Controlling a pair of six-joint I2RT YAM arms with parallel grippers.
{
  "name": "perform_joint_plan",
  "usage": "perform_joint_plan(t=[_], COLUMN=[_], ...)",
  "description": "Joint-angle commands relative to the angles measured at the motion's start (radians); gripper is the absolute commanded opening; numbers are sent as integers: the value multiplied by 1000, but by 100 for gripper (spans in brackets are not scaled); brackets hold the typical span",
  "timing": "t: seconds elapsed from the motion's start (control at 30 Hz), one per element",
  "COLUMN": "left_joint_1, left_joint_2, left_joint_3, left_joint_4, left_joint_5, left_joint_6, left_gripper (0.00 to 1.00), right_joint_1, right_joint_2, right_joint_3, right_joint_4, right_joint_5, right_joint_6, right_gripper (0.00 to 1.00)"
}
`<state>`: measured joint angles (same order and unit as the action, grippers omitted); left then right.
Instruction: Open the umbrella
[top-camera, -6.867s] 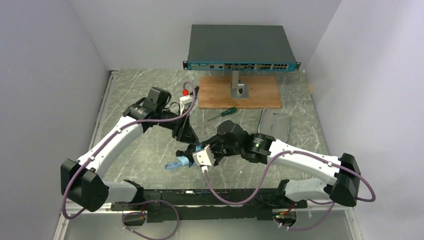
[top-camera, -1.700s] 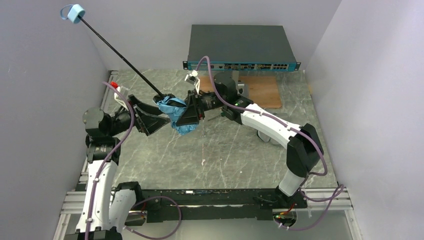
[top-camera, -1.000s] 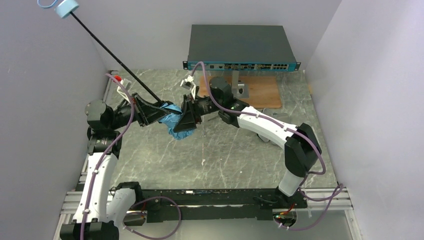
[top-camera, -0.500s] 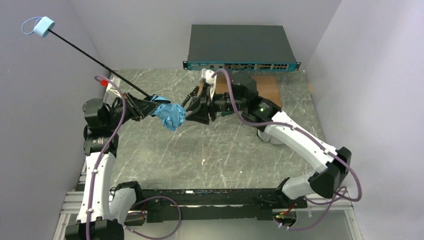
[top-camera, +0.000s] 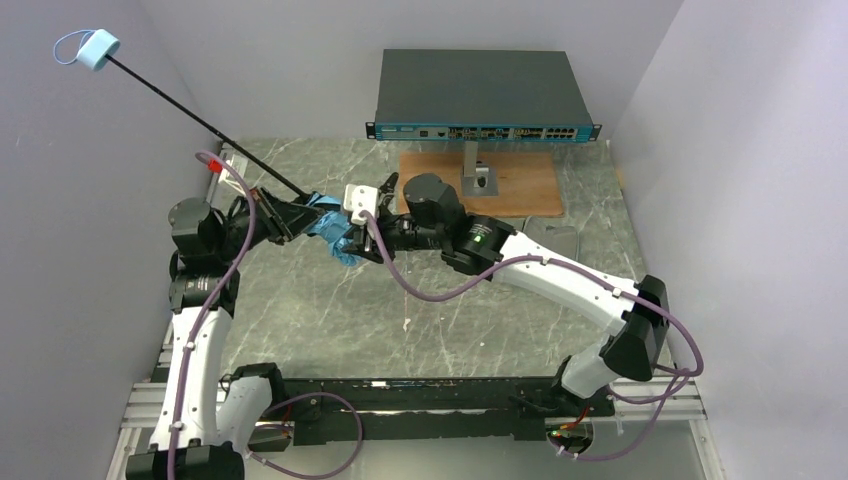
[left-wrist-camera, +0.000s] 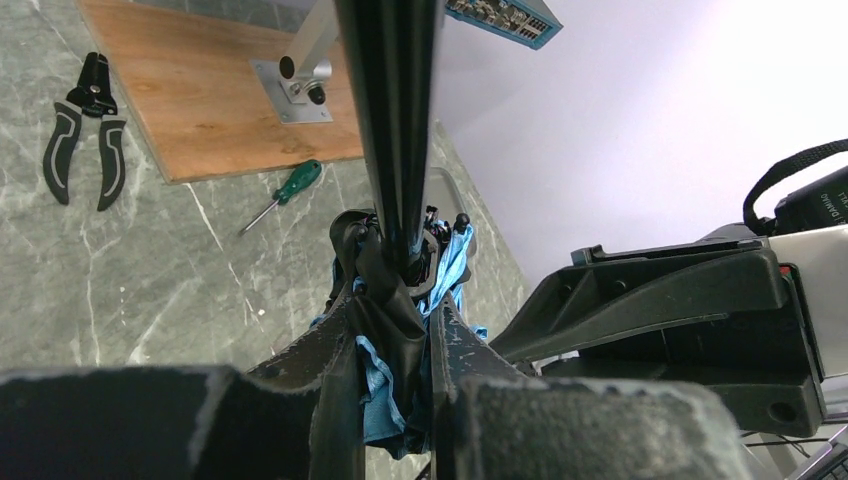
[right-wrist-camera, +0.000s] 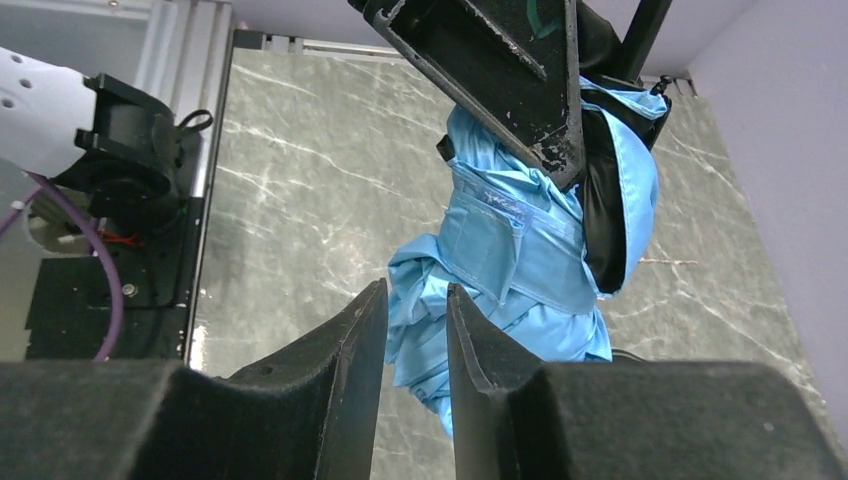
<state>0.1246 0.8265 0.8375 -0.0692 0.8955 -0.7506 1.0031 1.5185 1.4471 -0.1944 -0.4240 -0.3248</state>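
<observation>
The umbrella is held in the air over the left middle of the table. Its sky-blue canopy (top-camera: 333, 238) is still bunched. Its thin black shaft (top-camera: 200, 115) runs up and left to the pale-blue handle (top-camera: 97, 50) by the left wall. My left gripper (top-camera: 290, 213) is shut on the umbrella where shaft meets canopy. In the left wrist view (left-wrist-camera: 395, 340) black and blue fabric fills the jaws. My right gripper (top-camera: 355, 238) is against the canopy from the right. In the right wrist view (right-wrist-camera: 415, 310) its jaws stand narrowly apart with a fold of canopy (right-wrist-camera: 540, 240) between the tips.
A network switch (top-camera: 485, 95) stands on a post over a wooden board (top-camera: 525, 190) at the back. Black-handled pliers (left-wrist-camera: 85, 130) and a green-handled screwdriver (left-wrist-camera: 285, 195) lie near the board. A grey case (top-camera: 562, 240) lies behind my right arm. Walls close both sides.
My right gripper has moved left from beside the canopy onto it, rolled over, and its jaws have gone from wide open to nearly closed. The left gripper still holds the umbrella.
</observation>
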Motion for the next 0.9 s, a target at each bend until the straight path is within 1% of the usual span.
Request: perform_joint_plan(t=[0.0, 0.13, 0.37, 0.5, 0.6, 0.7, 0.8, 0.83, 0.87], left_joint_1=[-6, -7, -24, -29, -29, -28, -28, -29, -28], left_joint_2=[-34, -37, -21, -14, -10, -8, -3, 0, 2], left_joint_3=[34, 24, 20, 27, 28, 23, 21, 19, 18], left_joint_4=[71, 84, 118, 126, 131, 137, 130, 125, 123], left_joint_5=[28, 31, 27, 25, 19, 12, -4, -12, -18], left_joint_6=[11, 2, -7, -12, -17, -28, -33, -31, -28], left_gripper=[0, 0, 0, 0, 0, 0, 0, 0, 0], right_joint_1=[11, 11, 11, 11, 15, 25, 43, 49, 52], right_joint_2=[-15, -19, 0, 25, 42, 58, 73, 80, 85], right_joint_3=[19, 5, 18, 39, 47, 51, 61, 71, 77], right_joint_4=[89, 107, 120, 115, 103, 95, 81, 65, 57], right_joint_5=[89, 117, 160, 141, 138, 148, 171, 172, 166], right_joint_6=[-46, -23, -30, -40, -40, -52, -74, -84, -88], right_gripper=[29, 29, 29, 29, 27, 18, 2, 0, 0])
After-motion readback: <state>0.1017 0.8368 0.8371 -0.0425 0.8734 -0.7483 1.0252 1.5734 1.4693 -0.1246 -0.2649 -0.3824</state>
